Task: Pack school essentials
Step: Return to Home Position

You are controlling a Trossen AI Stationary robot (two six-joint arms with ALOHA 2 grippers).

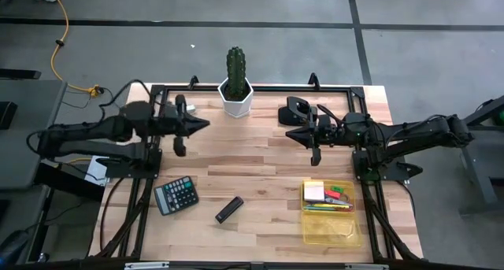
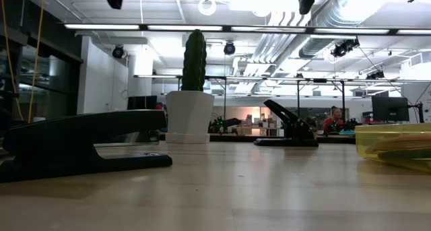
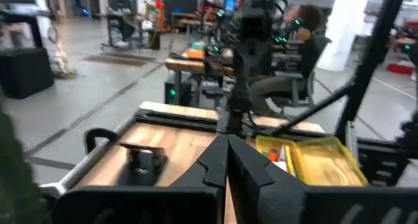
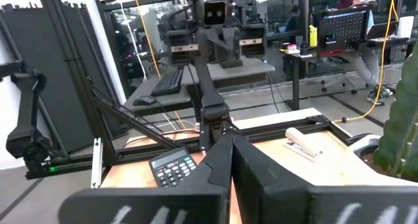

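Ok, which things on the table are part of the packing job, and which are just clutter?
Job: yellow supply box, with sticky-note pad and pens inside.
Lying about: calculator, small stapler, potted cactus, black hole punch.

A desk (image 1: 260,168) of pale wood planks, light and mid-brown strips side by side, edged by a black frame (image 1: 260,87). The supply box (image 1: 335,227) is see-through yellow. In it a sticky-note pad (image 1: 314,191) shows pale yellow beside small red and green pieces (image 1: 339,196), with thin pens (image 1: 324,208) in green and yellow. The calculator (image 1: 176,196) is black with light keys; the stapler (image 1: 229,209) is black. A dark green ribbed cactus (image 1: 235,65) stands in a white pot (image 1: 235,103). The hole punch (image 1: 297,109) is black. The left gripper (image 1: 206,124) and right gripper (image 1: 288,133) are black. The floor (image 1: 425,57) is grey with dark stripes, and a yellow cable (image 1: 58,43) lies on it
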